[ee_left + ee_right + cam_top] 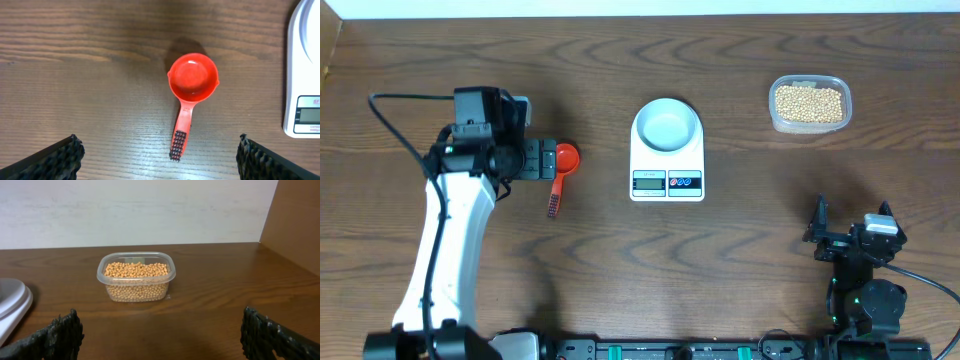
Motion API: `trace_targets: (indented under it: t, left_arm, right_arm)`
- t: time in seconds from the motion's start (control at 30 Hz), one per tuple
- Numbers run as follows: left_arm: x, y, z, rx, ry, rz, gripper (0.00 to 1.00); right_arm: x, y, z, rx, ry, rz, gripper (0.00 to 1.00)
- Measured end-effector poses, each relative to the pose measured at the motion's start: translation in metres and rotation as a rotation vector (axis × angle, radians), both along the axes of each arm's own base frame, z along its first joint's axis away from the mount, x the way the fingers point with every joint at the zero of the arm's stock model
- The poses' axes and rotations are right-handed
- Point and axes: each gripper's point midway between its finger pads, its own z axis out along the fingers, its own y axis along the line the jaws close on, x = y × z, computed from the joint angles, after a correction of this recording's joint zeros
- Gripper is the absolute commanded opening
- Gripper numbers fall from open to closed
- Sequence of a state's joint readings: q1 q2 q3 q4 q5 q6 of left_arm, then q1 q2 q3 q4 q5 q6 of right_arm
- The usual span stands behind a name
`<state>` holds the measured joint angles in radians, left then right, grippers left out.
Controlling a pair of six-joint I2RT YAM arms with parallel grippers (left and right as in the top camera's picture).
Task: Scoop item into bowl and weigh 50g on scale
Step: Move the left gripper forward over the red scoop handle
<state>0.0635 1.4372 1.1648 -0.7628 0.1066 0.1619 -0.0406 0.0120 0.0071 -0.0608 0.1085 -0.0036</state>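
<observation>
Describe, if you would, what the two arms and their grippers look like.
The left arm has a long white shell, black joints and a thin black cable looping beside it; the left gripper is black. The right arm and right gripper are black, with small green lights low on the arm. The fingers are black with a knobbly ribbed surface.

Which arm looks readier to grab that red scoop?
Left. The left gripper hovers open directly over the red scoop. The right gripper sits far off, facing the clear tub of beans.
</observation>
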Motion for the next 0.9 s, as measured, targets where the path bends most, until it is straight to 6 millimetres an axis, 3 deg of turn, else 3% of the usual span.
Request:
trace_targets:
  t: [0.33,0.9]
  left_arm:
    - [0.006,0.000,-0.029,-0.006,0.098,0.000,1.00]
    - [0.012,0.001,-0.029,0.008,0.075,-0.029,1.00]
  right_arm:
    - [0.000,0.000,0.000,0.000,0.000,0.000,0.99]
    - [0.000,0.000,0.000,0.000,0.000,0.000,0.99]
